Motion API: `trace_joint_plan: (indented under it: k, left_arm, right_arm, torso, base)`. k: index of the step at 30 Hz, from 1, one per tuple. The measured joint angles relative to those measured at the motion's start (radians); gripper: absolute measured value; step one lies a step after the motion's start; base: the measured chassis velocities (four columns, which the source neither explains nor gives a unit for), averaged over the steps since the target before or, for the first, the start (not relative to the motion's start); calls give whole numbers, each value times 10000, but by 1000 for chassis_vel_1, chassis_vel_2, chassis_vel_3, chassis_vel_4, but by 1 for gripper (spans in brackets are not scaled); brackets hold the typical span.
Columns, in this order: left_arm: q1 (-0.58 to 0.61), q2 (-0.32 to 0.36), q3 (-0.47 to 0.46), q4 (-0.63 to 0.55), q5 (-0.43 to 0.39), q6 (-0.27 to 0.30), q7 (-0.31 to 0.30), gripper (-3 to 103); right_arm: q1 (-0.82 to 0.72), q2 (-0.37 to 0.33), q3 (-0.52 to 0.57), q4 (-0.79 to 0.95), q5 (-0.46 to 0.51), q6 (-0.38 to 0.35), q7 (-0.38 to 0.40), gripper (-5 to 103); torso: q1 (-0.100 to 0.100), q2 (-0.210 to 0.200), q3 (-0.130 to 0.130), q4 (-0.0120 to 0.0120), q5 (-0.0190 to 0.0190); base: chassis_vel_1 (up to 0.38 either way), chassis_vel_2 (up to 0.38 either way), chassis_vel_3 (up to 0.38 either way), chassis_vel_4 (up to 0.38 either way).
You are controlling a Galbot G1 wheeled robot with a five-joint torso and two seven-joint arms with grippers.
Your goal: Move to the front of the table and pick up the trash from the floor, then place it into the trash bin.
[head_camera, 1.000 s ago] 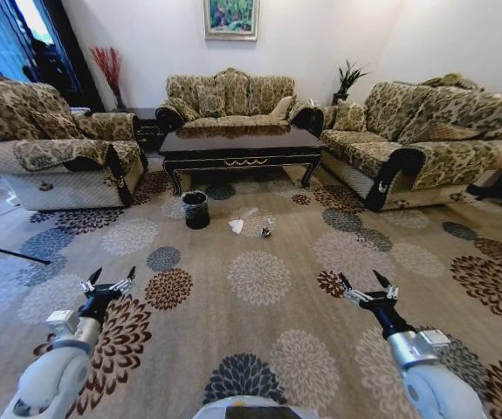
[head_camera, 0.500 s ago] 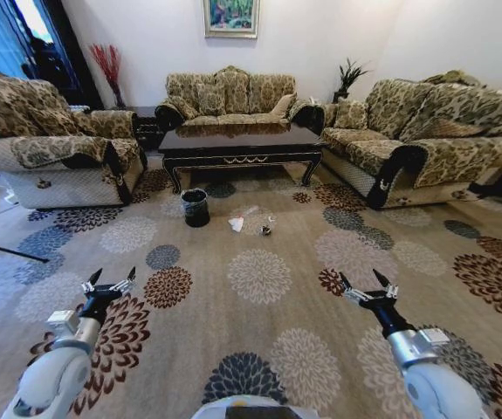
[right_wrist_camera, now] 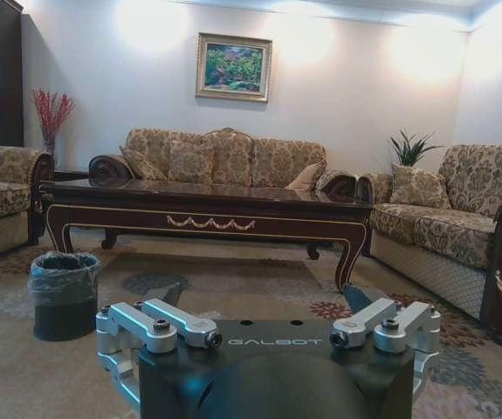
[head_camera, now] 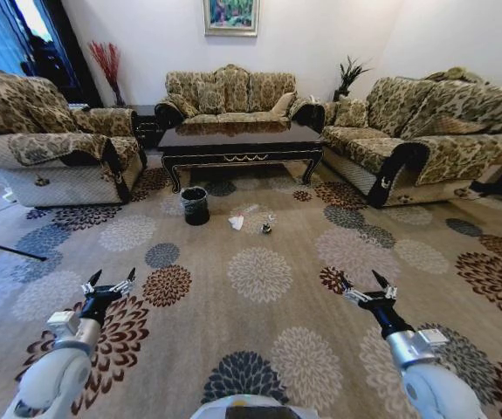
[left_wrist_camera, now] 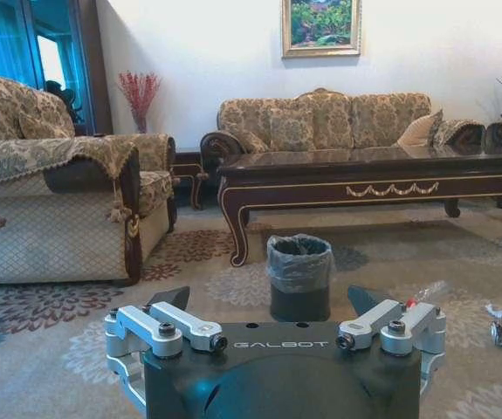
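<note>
Black trash bin (head_camera: 195,206) before table (head_camera: 240,141), trash (head_camera: 237,223) beside, sofas around

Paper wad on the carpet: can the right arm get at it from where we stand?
Probably not yet. The paper wad lies far ahead near the bin, while the right end effector hangs open low by the base. Nothing blocks the carpet between; it just looks beyond arm's reach.

Open floor (head_camera: 259,305) stretches ahead, bare of obstacles up to the trash (head_camera: 251,220). Behind the trash the table (head_camera: 240,144) blocks the way, with the trash bin (head_camera: 195,207) just beside its left front leg. Sofas (head_camera: 50,140) wall in both sides and the far end.
</note>
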Motion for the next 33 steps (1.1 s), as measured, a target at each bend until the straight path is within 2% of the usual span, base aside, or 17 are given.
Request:
trace_joint_plan:
  k: [33]
  left_arm:
    - [-19, -49, 65, 23, 51, -16, -10, 100]
  right_arm:
    - [-79, 303, -140, 47, -180, 66, -40, 100]
  torso:
    - [-486, -1343, -856, 0, 0]
  base:
    - [0, 0, 0, 0]
